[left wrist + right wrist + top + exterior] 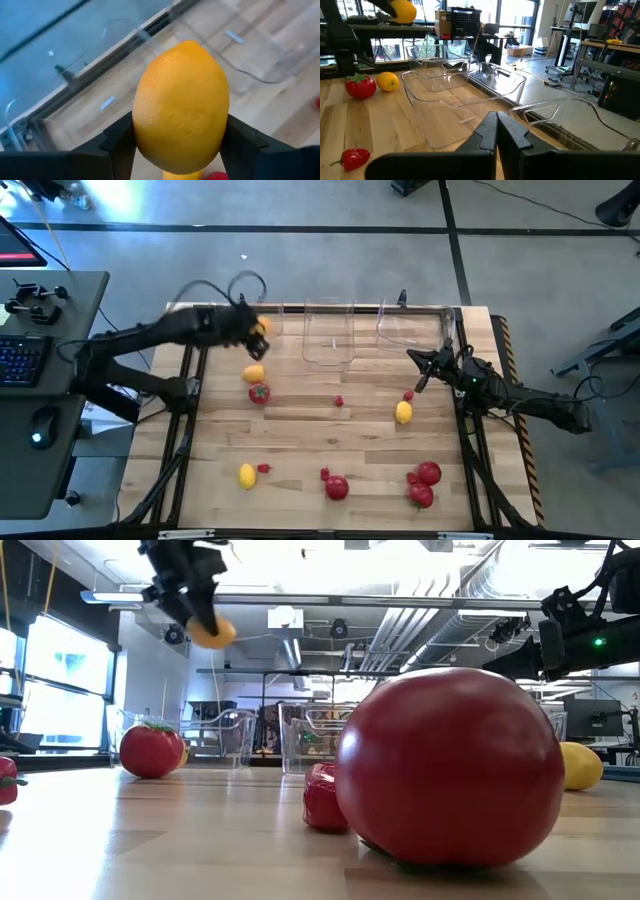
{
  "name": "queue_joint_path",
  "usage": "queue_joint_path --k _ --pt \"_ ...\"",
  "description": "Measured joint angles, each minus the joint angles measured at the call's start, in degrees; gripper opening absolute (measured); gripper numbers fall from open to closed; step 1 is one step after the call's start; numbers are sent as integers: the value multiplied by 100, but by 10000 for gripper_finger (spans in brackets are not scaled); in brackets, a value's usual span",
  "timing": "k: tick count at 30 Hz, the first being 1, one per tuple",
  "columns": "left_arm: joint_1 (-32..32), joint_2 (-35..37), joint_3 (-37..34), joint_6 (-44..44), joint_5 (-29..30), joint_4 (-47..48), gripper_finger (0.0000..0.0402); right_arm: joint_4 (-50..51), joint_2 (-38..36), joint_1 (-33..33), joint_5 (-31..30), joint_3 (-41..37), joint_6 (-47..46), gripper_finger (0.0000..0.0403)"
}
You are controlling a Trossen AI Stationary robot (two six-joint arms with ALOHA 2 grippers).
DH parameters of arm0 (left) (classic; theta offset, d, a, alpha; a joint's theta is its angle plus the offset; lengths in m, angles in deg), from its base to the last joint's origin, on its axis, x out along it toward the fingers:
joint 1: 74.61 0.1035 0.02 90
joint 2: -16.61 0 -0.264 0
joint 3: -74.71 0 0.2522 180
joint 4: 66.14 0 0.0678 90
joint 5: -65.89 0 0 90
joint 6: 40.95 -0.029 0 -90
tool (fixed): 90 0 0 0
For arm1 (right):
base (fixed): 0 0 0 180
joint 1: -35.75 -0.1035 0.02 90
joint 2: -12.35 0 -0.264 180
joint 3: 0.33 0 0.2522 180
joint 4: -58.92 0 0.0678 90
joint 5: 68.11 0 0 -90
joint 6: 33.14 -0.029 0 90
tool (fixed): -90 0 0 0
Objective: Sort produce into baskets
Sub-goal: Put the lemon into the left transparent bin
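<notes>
We see the left gripper (256, 332) clasping a yellow lemon (181, 105) between its two fingers (120, 142), raised above the table (330, 435) beside the leftmost clear basket (268, 320). The right gripper (420, 370), fingers pressed together and empty, rests near the rightmost basket (410, 328).

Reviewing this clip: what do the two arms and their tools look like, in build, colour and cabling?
Both arms are dark, nearly black, jointed and slim. The left tool has looping black cables arching above its wrist; its fingers are flat, angular black plates. The right tool has two matching black wedge-shaped fingers. A small green light glows on the right arm in the low view.
</notes>
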Motion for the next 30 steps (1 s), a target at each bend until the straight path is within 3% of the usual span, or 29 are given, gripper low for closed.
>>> queue_joint_path --k 4,10,20,30 --pt "1147 -211 0 -634 -694 -130 209 -2 0 2 0 0 -2 0" --pt "2117 -917 0 -1197 -979 -354 209 0 0 1 0 -2 0 0" --pt "2290 -1771 -7 -1622 -1020 -1352 209 -1 0 0 0 -2 0 0" --pt "2362 -2139 -35 -1811 -1174 -1385 209 -1 0 1 0 -1 0 0"
